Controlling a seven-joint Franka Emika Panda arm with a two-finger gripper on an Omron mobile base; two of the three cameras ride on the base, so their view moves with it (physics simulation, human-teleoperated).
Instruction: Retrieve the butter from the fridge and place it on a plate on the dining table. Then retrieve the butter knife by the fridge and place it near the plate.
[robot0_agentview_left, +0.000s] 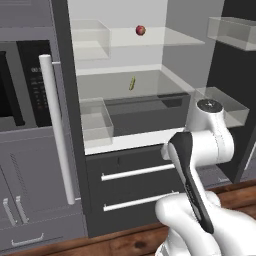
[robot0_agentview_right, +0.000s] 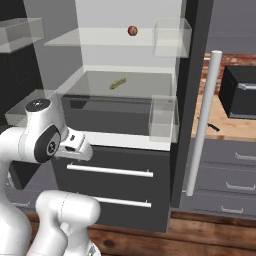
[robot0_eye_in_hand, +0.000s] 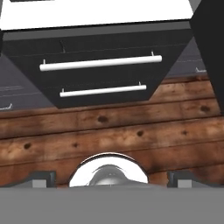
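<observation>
gripper (robot0_eye_in_hand: 112, 178): spread, empty, above wood floor (robot0_eye_in_hand: 131, 131) | fridge (robot0_agentview_left: 130, 165): open | butter (robot0_agentview_left: 132, 83): on middle shelf | knife (robot0_agentview_right: 209, 124): worktop (robot0_agentview_right: 220, 127) right of fridge

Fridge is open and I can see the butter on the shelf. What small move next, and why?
Probably raise and swing the hand toward the butter: the gripper is open, empty and aimed down at the fridge drawers and floor, well below that shelf.
</observation>
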